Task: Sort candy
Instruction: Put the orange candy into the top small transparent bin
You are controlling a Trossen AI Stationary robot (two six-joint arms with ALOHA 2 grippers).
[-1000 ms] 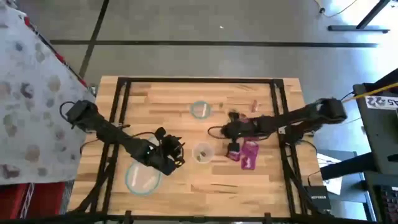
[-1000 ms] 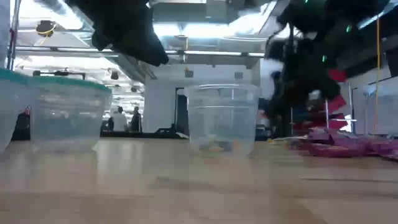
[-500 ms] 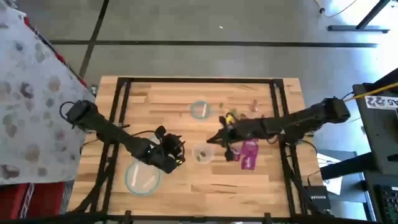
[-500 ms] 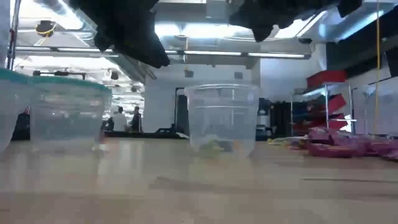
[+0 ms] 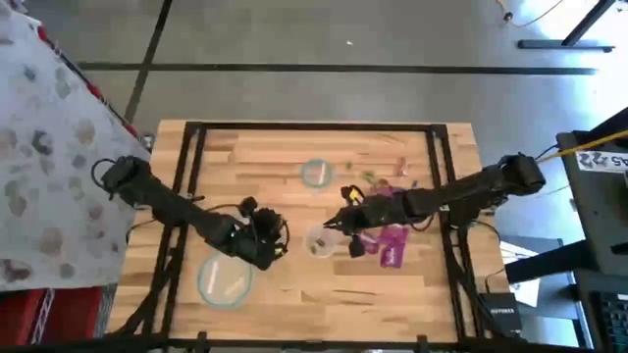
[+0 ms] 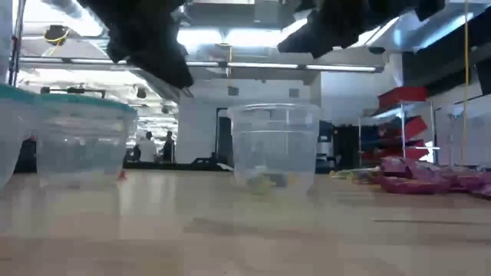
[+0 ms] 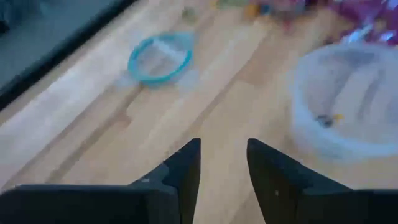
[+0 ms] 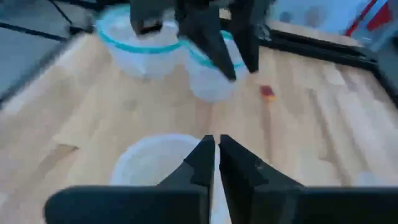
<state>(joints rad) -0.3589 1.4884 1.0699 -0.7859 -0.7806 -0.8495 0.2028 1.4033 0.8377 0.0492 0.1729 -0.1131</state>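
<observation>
Right jaws [image 5: 330, 226] closed, empty | left jaws [image 7: 222, 163] parted | bowls [image 5: 320, 241]: three | candy [image 5: 393, 242]: heap

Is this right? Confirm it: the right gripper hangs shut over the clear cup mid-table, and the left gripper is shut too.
Not quite. The right gripper is shut above the clear cup, but the left gripper is open; the left wrist view shows its fingers apart, holding nothing.

Magenta-purple candy [image 5: 392, 240] packets lie heaped on the table's right.
</observation>
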